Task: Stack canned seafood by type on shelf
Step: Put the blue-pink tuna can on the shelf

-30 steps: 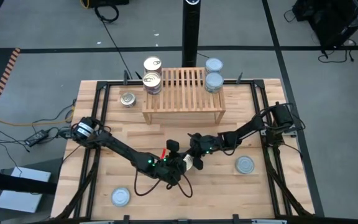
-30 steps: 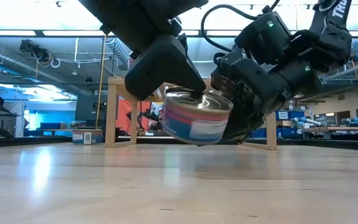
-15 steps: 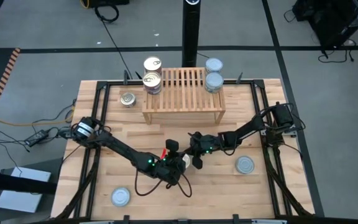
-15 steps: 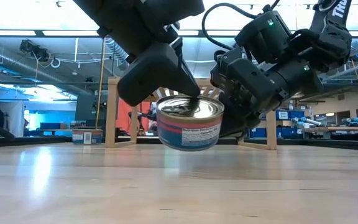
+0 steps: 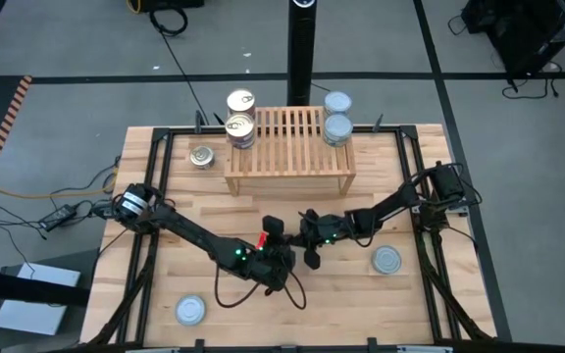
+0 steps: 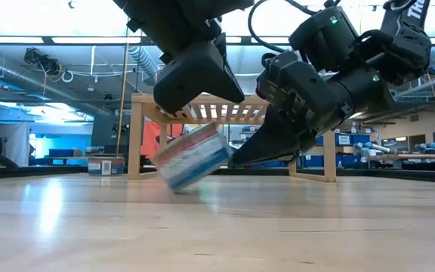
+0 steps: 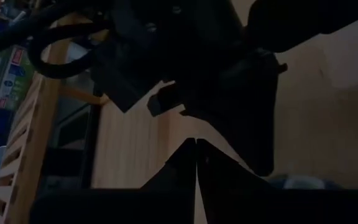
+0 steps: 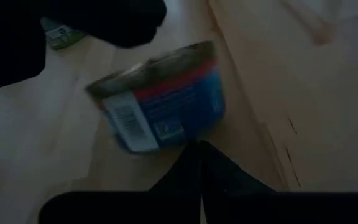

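Note:
A tin of canned seafood (image 6: 193,157) with a red and blue label is steeply tilted just above the table's middle, its lower edge at or near the wood; it is blurred. My left gripper (image 6: 202,91) hangs above it, shut, fingers (image 7: 196,142) empty. My right gripper (image 6: 236,161) is shut beside the tin (image 8: 160,102), on its right. In the high view both grippers (image 5: 281,257) (image 5: 312,253) cover the tin. The shelf (image 5: 289,147) stands at the far edge, with gold-lidded tins (image 5: 240,127) at its left end and blue-silver ones (image 5: 337,127) at its right end. My right gripper's shut fingertips (image 6: 242,157) point at the tin's side wall (image 6: 221,151), slanting down from the table's right. Whether they touch it I cannot tell, as the tin is blurred.
Loose tins lie on the table: one left of the shelf (image 5: 202,156), one at the near left (image 5: 190,311), one at the right (image 5: 387,260). A black post (image 5: 302,49) stands behind the shelf. Black rails (image 5: 155,196) run along the table's sides.
The tin hung level under my left gripper half a second ago. It has come out of that hold, dropped toward the table and tipped steeply to one side. My left gripper has risen slightly above it. My right gripper has stayed beside it.

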You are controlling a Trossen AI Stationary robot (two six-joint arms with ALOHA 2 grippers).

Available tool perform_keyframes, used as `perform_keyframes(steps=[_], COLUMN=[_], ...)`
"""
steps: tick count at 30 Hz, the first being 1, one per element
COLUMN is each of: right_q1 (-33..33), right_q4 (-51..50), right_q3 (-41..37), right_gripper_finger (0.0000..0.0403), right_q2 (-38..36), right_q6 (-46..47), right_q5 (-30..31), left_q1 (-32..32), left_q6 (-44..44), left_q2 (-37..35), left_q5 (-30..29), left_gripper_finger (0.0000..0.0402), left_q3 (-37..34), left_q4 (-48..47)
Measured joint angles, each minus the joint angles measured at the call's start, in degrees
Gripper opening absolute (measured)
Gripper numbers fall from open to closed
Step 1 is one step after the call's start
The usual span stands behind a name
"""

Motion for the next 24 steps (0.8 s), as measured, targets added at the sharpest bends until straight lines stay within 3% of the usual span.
perform_keyframes(steps=[4, 8, 13, 18, 24], right_q1=[0.2, 0.2, 0.2, 1.5, 5.8], right_q4=[0.2, 0.8, 1.1, 1.4, 2.4], right_q3=[0.0, 0.0, 0.0, 0.0, 1.6], right_gripper_finger=[0.0003, 0.0003, 0.0003, 0.0003, 0.0003], right_q2=[0.0, 0.0, 0.0, 0.0, 0.0], right_q6=[-0.1, -0.3, -0.9, -2.7, -8.1], right_q5=[0.2, 0.3, 0.4, 0.4, -1.7], left_q1=[0.4, 0.5, 1.3, 1.6, 3.5], left_q6=[-0.3, -4.5, -18.5, -25.3, -26.9], left_q2=[0.0, -1.0, -6.8, -13.5, -17.3], left_q5=[1.4, -3.3, 4.8, 9.7, 16.0], left_gripper_finger=[0.003, 0.0037, 0.0007, 0.0006, 0.0003], left_q3=[1.0, 2.9, -1.0, -10.6, -23.6], left_q4=[-3.2, -13.5, -21.0, -15.7, 1.6])
